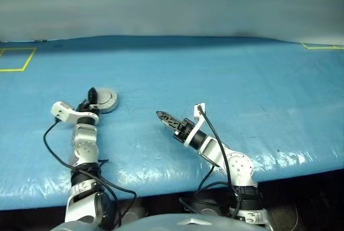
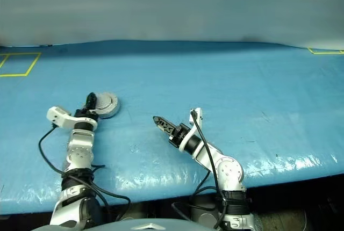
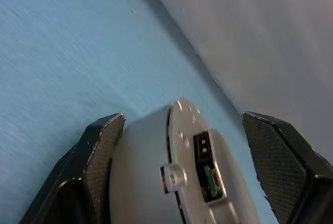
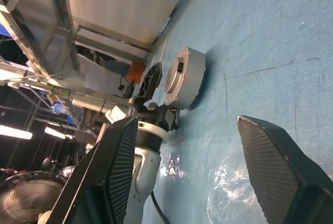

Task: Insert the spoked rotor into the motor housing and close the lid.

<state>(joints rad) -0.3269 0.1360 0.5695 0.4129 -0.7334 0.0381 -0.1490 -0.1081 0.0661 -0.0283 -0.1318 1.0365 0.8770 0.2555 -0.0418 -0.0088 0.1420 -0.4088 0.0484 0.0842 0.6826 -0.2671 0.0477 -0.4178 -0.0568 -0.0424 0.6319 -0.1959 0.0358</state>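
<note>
While the left tool [image 1: 89, 98] is straddling the closed motor housing [image 1: 105, 101] at centre left of the frame, fingers spread and loose around it, the right tool [image 1: 167, 119] is hanging open, empty. The housing looks rigid, smooth, weighty; its rim is offering the likeliest hold on the blue worktop [image 1: 226, 80].

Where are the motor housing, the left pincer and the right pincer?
motor housing [image 1: 106, 101]: left eye view, grey closed top face.
left pincer [image 3: 182, 172]: left wrist view, midway between its fingertips, which flank the housing.
right pincer [image 4: 187, 169]: right wrist view, midway between its open fingertips.
</note>
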